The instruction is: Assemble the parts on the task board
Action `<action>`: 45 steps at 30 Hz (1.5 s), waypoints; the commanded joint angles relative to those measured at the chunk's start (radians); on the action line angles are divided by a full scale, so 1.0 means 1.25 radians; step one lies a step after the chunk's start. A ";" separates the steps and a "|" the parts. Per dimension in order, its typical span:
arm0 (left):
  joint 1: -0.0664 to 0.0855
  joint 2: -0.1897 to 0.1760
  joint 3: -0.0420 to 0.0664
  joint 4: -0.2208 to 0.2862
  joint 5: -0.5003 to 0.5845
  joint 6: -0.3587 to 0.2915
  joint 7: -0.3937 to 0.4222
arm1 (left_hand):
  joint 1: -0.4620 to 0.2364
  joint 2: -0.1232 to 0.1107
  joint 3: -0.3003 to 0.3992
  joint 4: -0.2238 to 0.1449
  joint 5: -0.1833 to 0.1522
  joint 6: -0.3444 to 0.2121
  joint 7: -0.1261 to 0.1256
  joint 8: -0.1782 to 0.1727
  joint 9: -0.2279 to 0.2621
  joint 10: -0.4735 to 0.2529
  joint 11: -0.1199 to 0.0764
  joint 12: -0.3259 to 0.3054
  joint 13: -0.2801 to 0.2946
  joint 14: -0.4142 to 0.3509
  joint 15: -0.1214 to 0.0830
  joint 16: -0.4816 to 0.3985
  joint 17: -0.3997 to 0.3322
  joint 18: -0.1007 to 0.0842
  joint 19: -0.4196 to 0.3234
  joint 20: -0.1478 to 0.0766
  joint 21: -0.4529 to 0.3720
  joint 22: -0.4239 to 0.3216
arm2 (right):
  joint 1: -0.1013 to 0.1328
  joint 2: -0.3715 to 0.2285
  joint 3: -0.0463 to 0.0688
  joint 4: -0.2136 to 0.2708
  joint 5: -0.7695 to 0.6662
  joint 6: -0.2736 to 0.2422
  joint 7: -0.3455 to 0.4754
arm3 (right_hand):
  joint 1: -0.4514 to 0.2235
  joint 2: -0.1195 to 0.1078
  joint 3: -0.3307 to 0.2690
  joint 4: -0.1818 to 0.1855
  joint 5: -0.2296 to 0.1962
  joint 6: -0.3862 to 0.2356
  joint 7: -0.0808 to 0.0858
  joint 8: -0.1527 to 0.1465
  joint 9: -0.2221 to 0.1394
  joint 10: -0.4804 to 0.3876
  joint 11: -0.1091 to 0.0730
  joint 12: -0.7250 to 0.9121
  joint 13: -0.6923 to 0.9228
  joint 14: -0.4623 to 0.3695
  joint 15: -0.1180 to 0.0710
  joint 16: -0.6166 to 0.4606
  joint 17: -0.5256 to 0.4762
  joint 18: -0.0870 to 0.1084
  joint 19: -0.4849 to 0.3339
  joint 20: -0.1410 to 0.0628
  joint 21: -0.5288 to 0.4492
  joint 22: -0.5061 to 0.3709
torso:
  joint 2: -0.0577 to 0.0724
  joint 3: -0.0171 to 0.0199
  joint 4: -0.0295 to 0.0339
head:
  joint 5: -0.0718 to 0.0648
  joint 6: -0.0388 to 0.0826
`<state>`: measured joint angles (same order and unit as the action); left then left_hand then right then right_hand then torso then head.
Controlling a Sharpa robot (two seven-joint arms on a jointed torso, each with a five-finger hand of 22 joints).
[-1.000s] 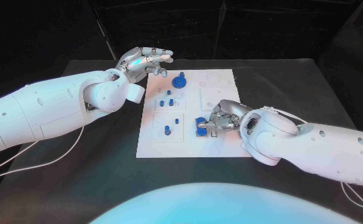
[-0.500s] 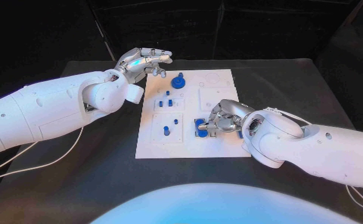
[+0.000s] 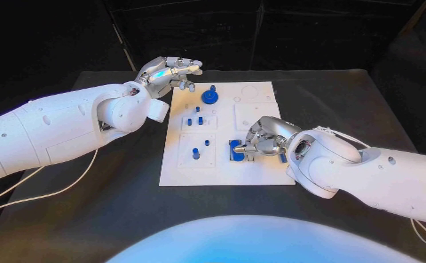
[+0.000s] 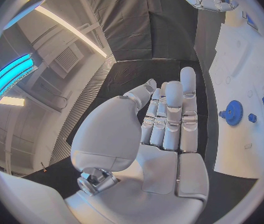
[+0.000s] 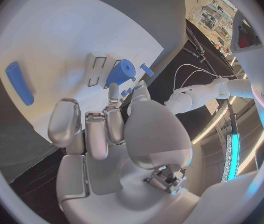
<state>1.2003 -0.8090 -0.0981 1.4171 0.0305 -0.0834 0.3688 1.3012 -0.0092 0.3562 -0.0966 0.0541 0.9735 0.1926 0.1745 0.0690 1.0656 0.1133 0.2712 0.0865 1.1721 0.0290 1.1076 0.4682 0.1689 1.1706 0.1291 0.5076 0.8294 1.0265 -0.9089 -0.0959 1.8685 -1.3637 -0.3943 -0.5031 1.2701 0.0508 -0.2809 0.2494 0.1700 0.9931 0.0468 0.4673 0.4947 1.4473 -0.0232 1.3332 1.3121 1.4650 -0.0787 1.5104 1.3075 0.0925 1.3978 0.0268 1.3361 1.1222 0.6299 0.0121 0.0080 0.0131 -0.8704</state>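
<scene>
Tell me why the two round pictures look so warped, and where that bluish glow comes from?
Both wrist views come through fisheye lenses, so the task board curves beside the left hand, and its edge bows past the right hand. Bright blue-white light strips show at the rim of each wrist view. In the head view the black table stays dim while the white board glares.
</scene>
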 commanded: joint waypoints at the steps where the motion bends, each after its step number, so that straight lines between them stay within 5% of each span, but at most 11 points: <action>1: 0.001 0.000 0.001 0.001 -0.003 0.012 0.000 | -0.005 -0.002 0.004 -0.001 0.003 -0.006 -0.002 0.004 -0.001 -0.005 0.001 0.004 -0.001 -0.004 0.002 -0.001 0.000 0.010 0.008 0.001 -0.004 -0.001 | 0.001 -0.002 0.000 0.002 0.024 0.023 0.031 | 0.031 0.006 0.003 -0.017 0.007 0.005 0.002 -0.003 0.002 0.004 0.000 -0.006 0.049 0.066 -0.007 0.003 0.115 -0.005 0.003 -0.003 0.005 0.001 | 0.000 -0.0005 -0.0013 | -0.002 0.000; 8: 0.001 0.000 0.001 0.002 -0.003 0.013 -0.001 | -0.005 -0.002 0.004 -0.001 0.003 -0.006 -0.002 0.004 -0.001 -0.005 0.001 0.004 -0.001 -0.004 0.002 -0.001 0.000 0.010 0.008 0.001 -0.004 -0.001 | 0.001 -0.003 0.000 -0.001 0.025 0.038 0.034 | 0.118 0.021 0.035 -0.069 -0.017 0.007 -0.002 -0.006 0.005 0.004 -0.004 -0.007 0.051 0.066 -0.010 0.004 0.117 -0.006 0.004 -0.005 0.008 0.007 | 0.000 -0.0002 0.0009 | -0.003 0.000; 27: 0.002 -0.001 0.001 0.001 -0.003 0.015 -0.002 | -0.005 -0.002 0.004 -0.001 0.003 -0.006 -0.002 0.004 -0.001 -0.005 0.001 0.004 -0.001 -0.004 0.002 0.000 0.000 0.010 0.008 0.001 -0.004 -0.001 | 0.001 0.032 0.000 -0.041 0.024 0.031 0.026 | 0.123 0.037 0.044 -0.071 -0.016 0.010 -0.003 -0.010 0.005 0.006 -0.005 -0.004 0.055 0.067 -0.010 0.005 0.120 -0.006 0.004 -0.006 0.009 0.009 | 0.001 -0.0003 0.0013 | -0.002 0.000; 45: 0.002 -0.003 0.001 0.001 -0.009 0.020 -0.007 | -0.001 0.000 0.009 -0.004 0.003 -0.007 -0.002 0.006 -0.001 -0.007 0.001 0.006 -0.002 -0.004 0.001 0.000 0.000 0.010 0.008 0.000 -0.004 -0.001 | 0.001 0.038 0.000 -0.046 0.017 0.100 0.035 | 0.168 0.032 0.055 -0.106 -0.027 0.010 -0.001 -0.024 0.000 0.002 -0.004 -0.009 0.054 0.066 -0.009 0.002 0.115 -0.005 -0.002 -0.004 0.005 0.004 | 0.001 0.0004 0.0004 | 0.001 -0.002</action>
<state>1.2006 -0.8123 -0.0981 1.4171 0.0292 -0.0739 0.3602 1.3012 -0.0092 0.3617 -0.1022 0.0541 0.9700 0.1891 0.1745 0.0690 1.0649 0.1125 0.2750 0.0853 1.1721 0.0290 1.1076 0.4683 0.1689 1.1741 0.1327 0.5076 0.8295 1.0267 -0.8606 -0.0959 1.8094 -1.3348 -0.3082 -0.4711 1.4394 0.0573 -0.2126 0.1201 0.1408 0.9987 0.0451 0.4440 0.4956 1.4474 -0.0234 1.3245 1.5145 1.4668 -0.0873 1.5103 1.3080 0.0928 1.4013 0.0233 1.3427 1.1281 0.6312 0.0117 0.0086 0.0134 -0.8728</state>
